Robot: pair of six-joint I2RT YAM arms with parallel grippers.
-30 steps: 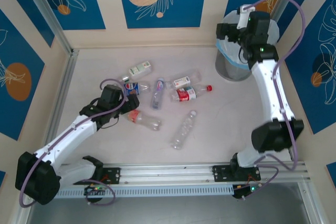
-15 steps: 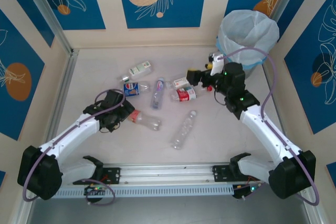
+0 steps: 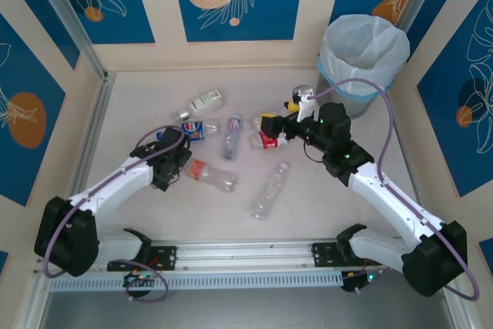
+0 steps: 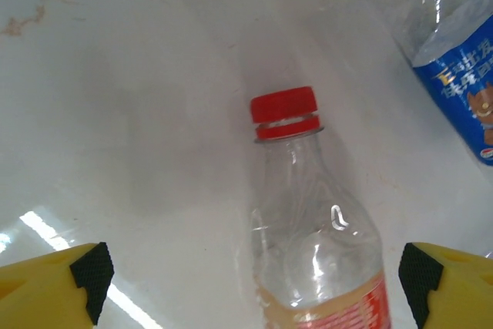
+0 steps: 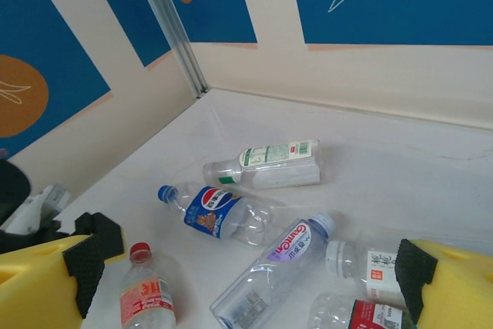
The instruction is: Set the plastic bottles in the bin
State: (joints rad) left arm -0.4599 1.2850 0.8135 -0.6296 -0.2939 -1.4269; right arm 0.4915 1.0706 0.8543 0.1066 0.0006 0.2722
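Mia: Where are the bottles?

Ben: They lie flat in the middle of the white worktop (image 3: 131,105). The bin (image 3: 348,104) stands in the far right corner, with a pale bag in it.

Mia: What are the left fingers (image 4: 54,287) doing?

Ben: They are spread wide. A red-capped bottle (image 4: 308,221) lies between them, with one finger on each side. They do not touch it. Its cap points toward the arm.

Mia: What is next to that bottle?

Ben: A blue-label bottle (image 4: 462,90) lies just past it, on the right.

Mia: And the right fingers (image 5: 454,287)?

Ben: They are spread wide too, up above the worktop. They hang over a red-label bottle (image 3: 271,142) and a white-label bottle (image 5: 377,263), on the side of the pile nearest the bin.

Mia: Are there any more?

Ben: Yes. A green-and-white bottle (image 3: 206,101) lies farthest back. A purple-label bottle (image 3: 232,136) lies between the blue-label bottle and the right fingers. A clear bottle (image 3: 269,190) lies by itself, closest to where the arms are bolted down.
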